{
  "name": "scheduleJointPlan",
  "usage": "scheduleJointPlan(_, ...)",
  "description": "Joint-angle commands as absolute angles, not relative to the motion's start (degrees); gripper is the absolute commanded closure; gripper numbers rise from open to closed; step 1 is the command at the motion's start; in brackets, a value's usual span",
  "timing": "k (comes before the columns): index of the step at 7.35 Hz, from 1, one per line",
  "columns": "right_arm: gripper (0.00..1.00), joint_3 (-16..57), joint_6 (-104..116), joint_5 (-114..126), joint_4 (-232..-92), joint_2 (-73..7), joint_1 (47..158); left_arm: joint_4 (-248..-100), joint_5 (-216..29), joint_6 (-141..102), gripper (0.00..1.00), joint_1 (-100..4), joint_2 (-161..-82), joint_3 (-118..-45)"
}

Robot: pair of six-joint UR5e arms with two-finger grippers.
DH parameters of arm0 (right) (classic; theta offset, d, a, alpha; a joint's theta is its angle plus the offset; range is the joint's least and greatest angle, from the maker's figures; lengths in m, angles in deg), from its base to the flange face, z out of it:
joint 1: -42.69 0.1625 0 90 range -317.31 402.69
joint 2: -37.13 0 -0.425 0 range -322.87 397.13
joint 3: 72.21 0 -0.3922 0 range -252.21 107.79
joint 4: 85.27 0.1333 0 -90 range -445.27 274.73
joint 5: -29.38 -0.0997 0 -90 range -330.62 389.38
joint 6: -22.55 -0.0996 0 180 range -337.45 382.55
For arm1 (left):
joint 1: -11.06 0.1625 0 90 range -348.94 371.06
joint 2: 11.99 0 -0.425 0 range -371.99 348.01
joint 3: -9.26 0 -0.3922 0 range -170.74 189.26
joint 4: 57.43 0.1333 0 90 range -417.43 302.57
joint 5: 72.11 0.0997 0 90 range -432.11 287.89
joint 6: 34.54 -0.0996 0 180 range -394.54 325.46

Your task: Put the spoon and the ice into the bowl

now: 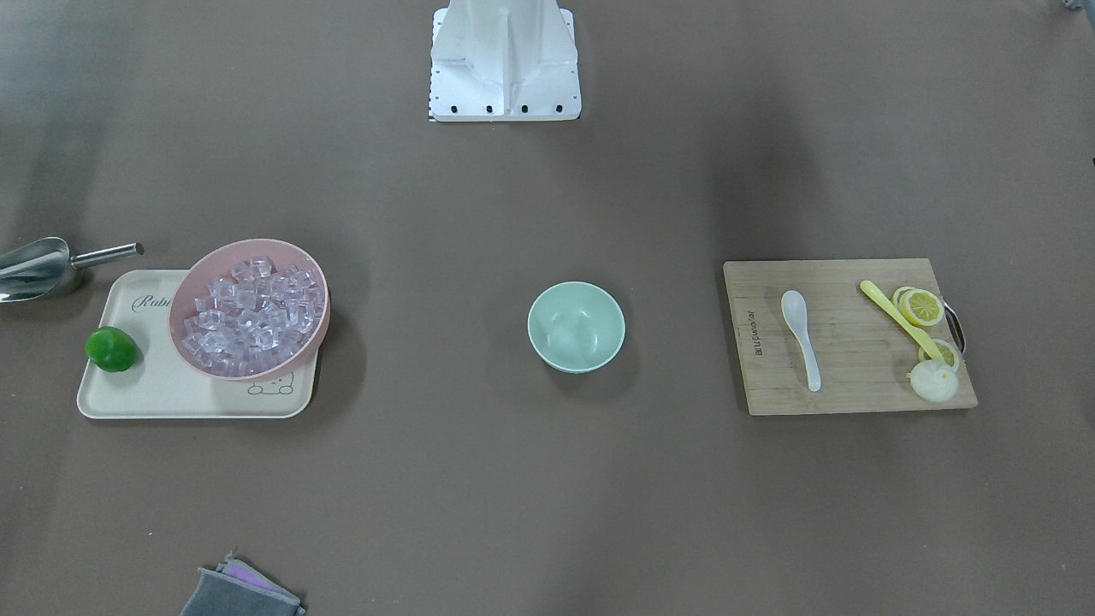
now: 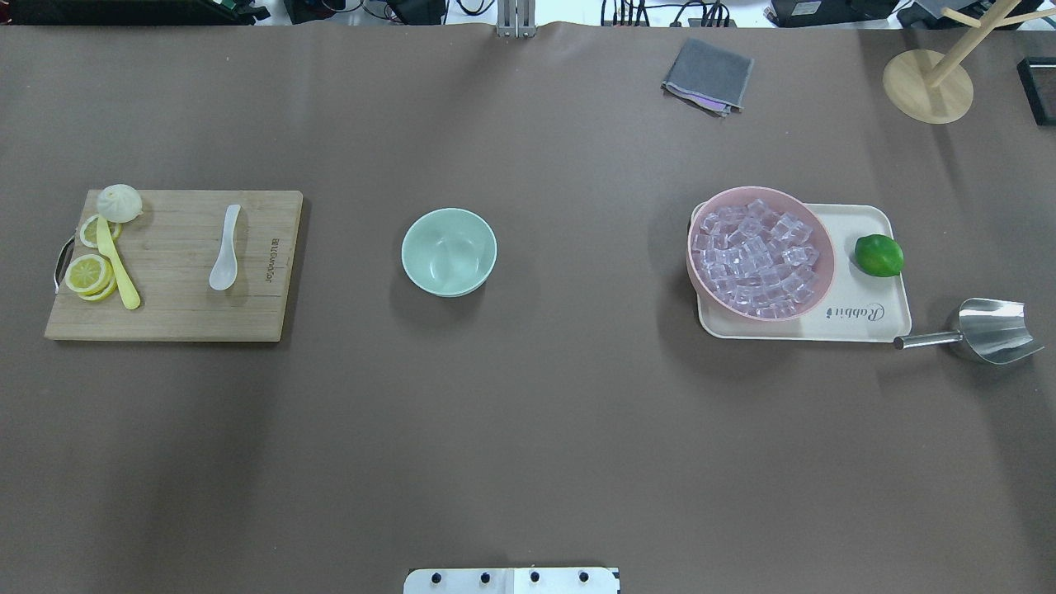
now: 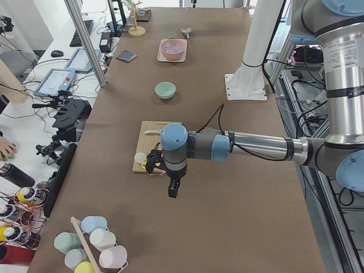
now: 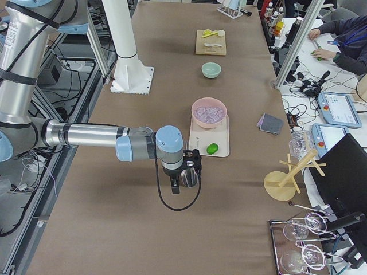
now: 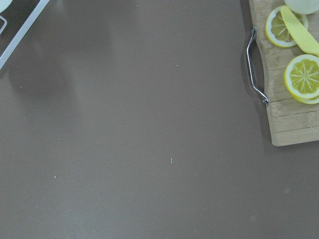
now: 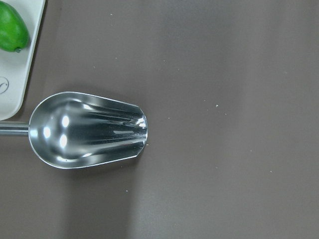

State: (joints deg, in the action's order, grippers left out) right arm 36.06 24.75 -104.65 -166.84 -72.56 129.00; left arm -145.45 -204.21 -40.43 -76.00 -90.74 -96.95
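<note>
The white spoon [image 2: 225,247] lies on a wooden cutting board [image 2: 173,313] at the left, but at the right in the front view [image 1: 801,335]. The mint-green bowl [image 2: 449,252] stands empty mid-table [image 1: 576,327]. Many clear ice cubes [image 2: 755,256] fill a pink bowl [image 2: 825,247] on the right. My left gripper [image 3: 172,190] shows only in the exterior left view, hanging above the table beyond the board's end. My right gripper [image 4: 175,186] shows only in the exterior right view, over the metal scoop. I cannot tell whether either is open or shut.
The pink bowl sits on a cream tray [image 2: 866,326] with a lime [image 2: 879,255]. A metal scoop [image 2: 986,330] lies beside the tray [image 6: 87,129]. A yellow knife [image 2: 117,264], lemon slices [image 2: 89,274] and a bun [image 2: 119,202] share the board. A grey cloth [image 2: 708,74] lies far back.
</note>
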Motion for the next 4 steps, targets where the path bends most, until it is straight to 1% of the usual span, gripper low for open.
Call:
scheduleJointPlan(1, 0.00, 36.16, 24.66, -104.65, -166.84, -72.13, 129.00, -145.50, -204.21, -40.25, 0.02, -75.95, -90.74, -97.52)
scheduleJointPlan(2, 0.00, 36.16, 24.75, -104.74, -166.05, -72.12, 128.91, -145.58, -204.21, -40.17, 0.02, -75.95, -90.83, -97.35)
scheduleJointPlan(4, 0.00, 34.67, 24.66, -104.74, -159.66, -72.56, 129.00, -145.58, -204.21, -40.16, 0.02, -75.95, -91.00, -97.88)
